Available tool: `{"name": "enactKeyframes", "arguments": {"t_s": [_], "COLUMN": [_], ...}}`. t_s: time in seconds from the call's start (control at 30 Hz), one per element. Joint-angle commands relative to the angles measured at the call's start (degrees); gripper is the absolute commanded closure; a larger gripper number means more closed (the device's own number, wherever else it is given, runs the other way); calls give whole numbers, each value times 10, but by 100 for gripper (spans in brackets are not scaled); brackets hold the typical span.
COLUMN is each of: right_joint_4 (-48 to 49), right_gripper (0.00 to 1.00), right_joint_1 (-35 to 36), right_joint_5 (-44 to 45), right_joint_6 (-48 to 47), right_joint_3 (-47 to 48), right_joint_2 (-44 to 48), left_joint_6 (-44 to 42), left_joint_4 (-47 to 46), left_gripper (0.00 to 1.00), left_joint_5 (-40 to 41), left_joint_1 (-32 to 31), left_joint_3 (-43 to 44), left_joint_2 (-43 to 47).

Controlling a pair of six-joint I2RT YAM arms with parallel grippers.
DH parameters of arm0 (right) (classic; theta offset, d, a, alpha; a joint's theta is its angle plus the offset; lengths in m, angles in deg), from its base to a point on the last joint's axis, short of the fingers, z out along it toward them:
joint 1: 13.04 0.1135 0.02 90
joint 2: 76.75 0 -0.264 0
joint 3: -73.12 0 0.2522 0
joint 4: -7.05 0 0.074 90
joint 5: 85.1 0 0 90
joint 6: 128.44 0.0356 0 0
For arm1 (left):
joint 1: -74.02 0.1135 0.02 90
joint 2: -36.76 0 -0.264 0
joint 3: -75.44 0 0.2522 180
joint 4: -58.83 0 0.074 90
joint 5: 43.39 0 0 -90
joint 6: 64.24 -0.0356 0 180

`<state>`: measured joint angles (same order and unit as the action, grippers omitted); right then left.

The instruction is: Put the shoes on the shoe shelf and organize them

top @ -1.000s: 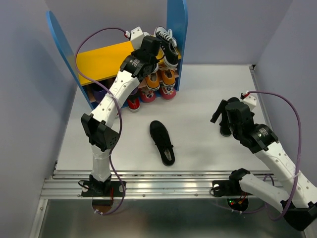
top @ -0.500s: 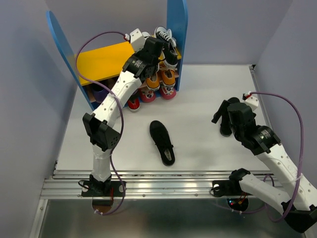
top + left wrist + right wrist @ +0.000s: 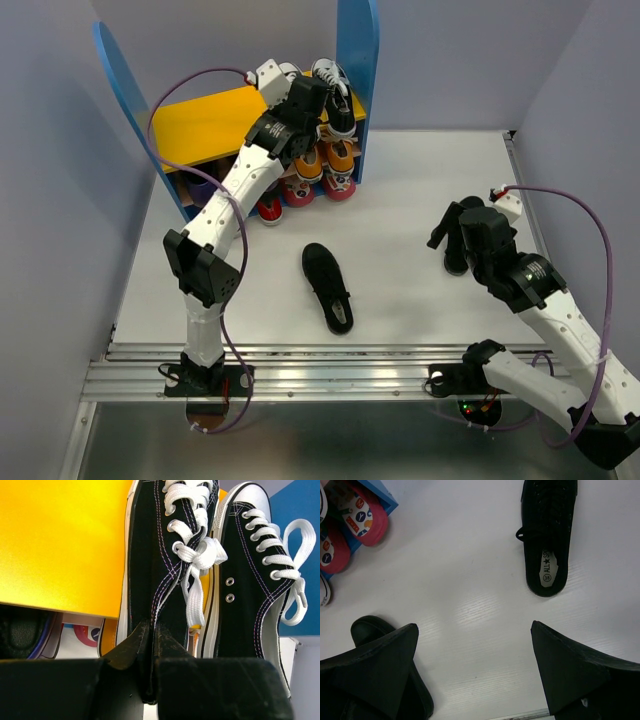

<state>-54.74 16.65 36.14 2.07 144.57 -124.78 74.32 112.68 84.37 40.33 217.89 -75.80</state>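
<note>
Left end effector (image 3: 151, 630) pinches the heel of one of two black canvas sneakers (image 3: 250, 570) on the shoe shelf (image 3: 60, 540), 11 o'clock. Right end effector (image 3: 475, 645) gapes wide at 3 o'clock; two all-black shoes (image 3: 547, 530) lie on the table (image 3: 470, 580).

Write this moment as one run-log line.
left end effector: shut on black canvas sneaker at yellow top board | right end effector: open over table | black shoe: on table

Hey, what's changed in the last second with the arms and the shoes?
The left gripper, shut on a black laced sneaker, shifted it slightly to the left on the yellow board. Nothing was grabbed or released. The right gripper stays open, and the loose black shoe hasn't moved.
</note>
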Motion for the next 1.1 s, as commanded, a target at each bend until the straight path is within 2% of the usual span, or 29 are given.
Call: {"name": "enactKeyframes", "arguments": {"t_s": [0.0, 0.07, 0.23, 0.43, 0.47, 0.57, 0.6, 0.63, 0.7, 0.77, 0.9, 1.07], "right_joint_4": [-4, -5, -7, -15, -15, -17, -17, -17, -17, -17, -15, -8], "right_gripper": [0, 0, 0, 0, 0, 0, 0, 0, 0, 0, 0, 0], "right_joint_1": [0, 0, 0, 0, 0, 0, 0, 0, 0, 0, 0, 0], "right_joint_5": [10, 11, 12, 16, 16, 15, 13, 13, 12, 11, -13, -30], "right_joint_6": [0, 0, 1, 3, 3, 4, 5, 5, 6, 5, -4, -2], "right_joint_3": [21, 22, 21, 14, 11, 7, 5, 4, 3, 2, -1, -35], "right_joint_2": [7, 6, 7, 14, 13, 13, 11, 11, 10, 8, 0, -7], "left_joint_6": [-11, -41, -76, -77, -79, -88, -97, -101, -109, -119, -138, -152], "left_joint_4": [-51, -76, -73, -60, -60, -65, -69, -69, -64, -56, -40, -26], "left_gripper": [100, 100, 100, 100, 96, 72, 54, 45, 36, 32, 31, 31], "left_joint_5": [28, -9, -88, -86, -84, -84, -85, -85, -87, -90, -82, -2], "left_joint_1": [1, 2, 3, 4, 4, 4, 4, 4, 4, 4, -11, -54], "left_joint_3": [-4, -3, 50, 55, 50, 36, 26, 22, 17, 18, 6, -30], "left_joint_2": [44, 37, 0, -13, -10, 4, 14, 18, 30, 39, 85, 155]}}
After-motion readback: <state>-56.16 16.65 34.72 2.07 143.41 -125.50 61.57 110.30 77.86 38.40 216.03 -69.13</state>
